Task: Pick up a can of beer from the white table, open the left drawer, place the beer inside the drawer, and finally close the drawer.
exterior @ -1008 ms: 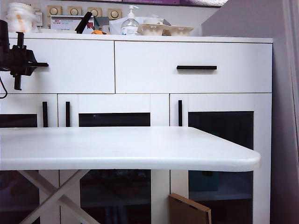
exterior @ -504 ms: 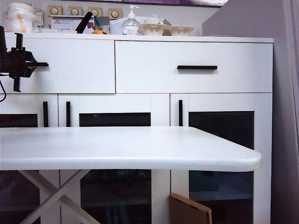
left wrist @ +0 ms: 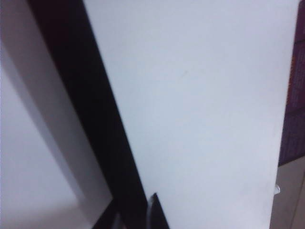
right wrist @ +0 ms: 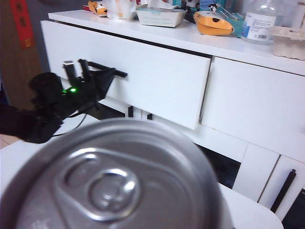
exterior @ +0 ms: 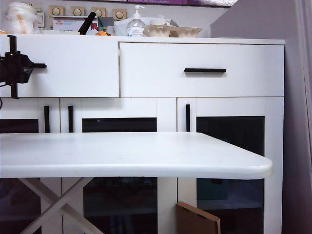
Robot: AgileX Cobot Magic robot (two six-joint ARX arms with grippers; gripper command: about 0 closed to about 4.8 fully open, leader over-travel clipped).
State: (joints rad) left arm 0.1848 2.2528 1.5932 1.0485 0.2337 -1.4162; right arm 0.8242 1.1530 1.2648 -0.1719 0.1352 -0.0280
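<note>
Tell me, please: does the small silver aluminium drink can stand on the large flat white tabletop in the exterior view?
No, the white tabletop shows no can there; the silver can fills the right wrist view instead.

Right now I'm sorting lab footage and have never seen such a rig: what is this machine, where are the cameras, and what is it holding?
It is a robot with two arms, each ending in a two-finger gripper. One camera faces the large white table, bare in that view; two ride on the wrists. The left gripper, far left, is shut on the thin black bar handle of the white left drawer, which stands slightly open. The right wrist camera looks down on a silver aluminium beer can, apparently held by the right gripper, whose fingers hide beneath it.
</note>
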